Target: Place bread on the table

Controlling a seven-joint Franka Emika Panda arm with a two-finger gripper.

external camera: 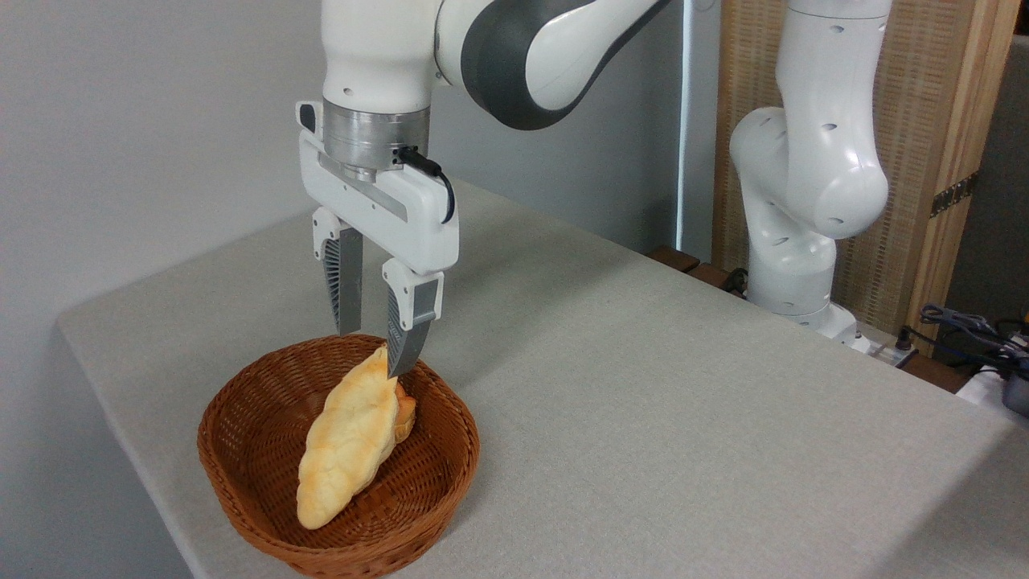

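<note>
Basket w/ bread, near table edge

We can read no text, label, brand, number or sign anywhere in this view. The white body of the gripper and the arm above it are plain and unmarked. The wicker basket below the fingers and the table around it carry no lettering that we can make out.
</note>
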